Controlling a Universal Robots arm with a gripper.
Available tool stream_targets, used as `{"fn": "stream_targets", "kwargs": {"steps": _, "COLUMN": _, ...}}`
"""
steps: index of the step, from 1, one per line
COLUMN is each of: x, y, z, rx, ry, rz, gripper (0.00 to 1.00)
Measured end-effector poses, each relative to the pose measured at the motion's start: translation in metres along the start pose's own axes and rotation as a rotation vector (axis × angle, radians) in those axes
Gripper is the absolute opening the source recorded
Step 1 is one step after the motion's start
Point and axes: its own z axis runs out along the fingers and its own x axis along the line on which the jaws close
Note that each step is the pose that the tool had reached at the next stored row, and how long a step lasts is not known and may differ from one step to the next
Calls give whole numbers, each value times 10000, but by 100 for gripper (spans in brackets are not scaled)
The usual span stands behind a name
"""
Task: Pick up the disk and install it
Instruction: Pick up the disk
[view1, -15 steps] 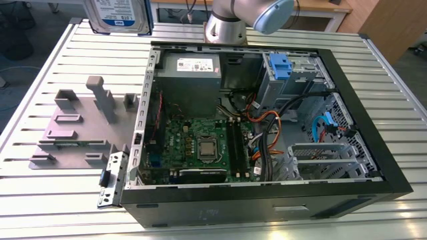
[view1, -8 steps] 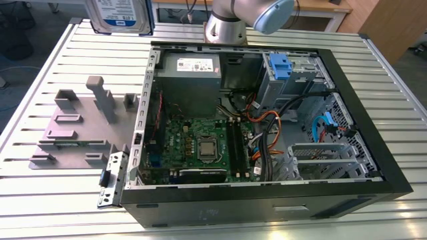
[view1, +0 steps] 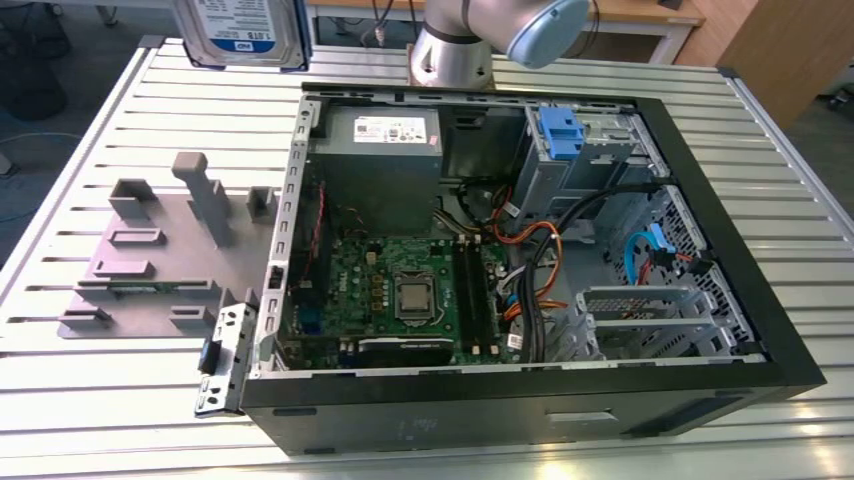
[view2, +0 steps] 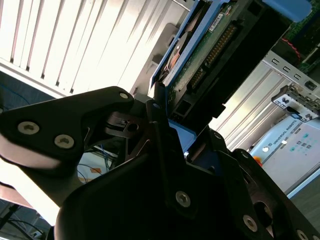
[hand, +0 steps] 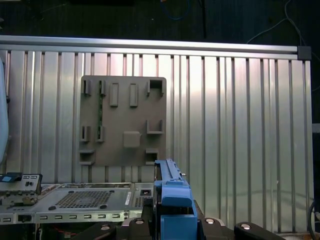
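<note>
Ribbed aluminium table (view1: 120, 420), slats running side to side in the exterior view; also in the first wrist view (hand: 240, 125). Directly on it: open computer case (view1: 534, 405) (hand: 75, 200), lying flat, side panel off, towards the exterior view's right. Just beside it, on the exterior view's left: grey fixture plate (view1: 174, 265) (hand: 135, 120) with upright holders, flat on the slats.

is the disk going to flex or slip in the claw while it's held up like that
Probably stiff: the disk is a flat metal-cased slab and juts straight out of the claw with no sag. Likely heavy for its size, so it may pivot if gripped loosely. The bare circuit board on one face suggests it is sensitive to knocks.
</note>
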Motion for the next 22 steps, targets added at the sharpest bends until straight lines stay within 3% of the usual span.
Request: {"fn": "stream_targets", "kwargs": {"steps": 22, "x": -1, "y": -73, "z": -2, "rx": 0, "ry": 0, "rz": 0, "gripper": 37}}
